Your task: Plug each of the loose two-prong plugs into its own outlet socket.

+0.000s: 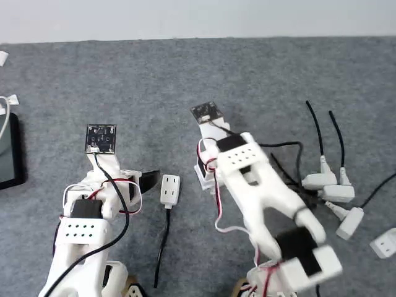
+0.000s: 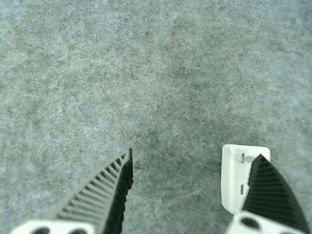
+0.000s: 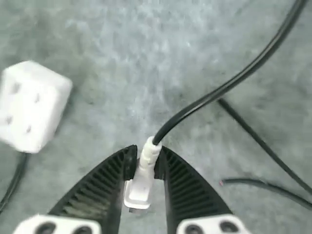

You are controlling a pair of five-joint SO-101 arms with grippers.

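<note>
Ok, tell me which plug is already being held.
The plug pinched in the right gripper, with its black cord trailing away. The other plugs lie loose in a cluster on the grey mat, ungripped.

One plug sits in your right gripper, with the outlet between your two grippers.
Your right gripper (image 3: 145, 152) pinches a white two-prong plug (image 3: 138, 190) by its body, and its black cord runs out past the fingertips. The white outlet block (image 3: 29, 112) lies flat, slots up, just beside one finger of your wide-spread left gripper (image 2: 195, 156). Three more white plugs (image 1: 337, 193) lie clustered together, well apart from both grippers.
</note>
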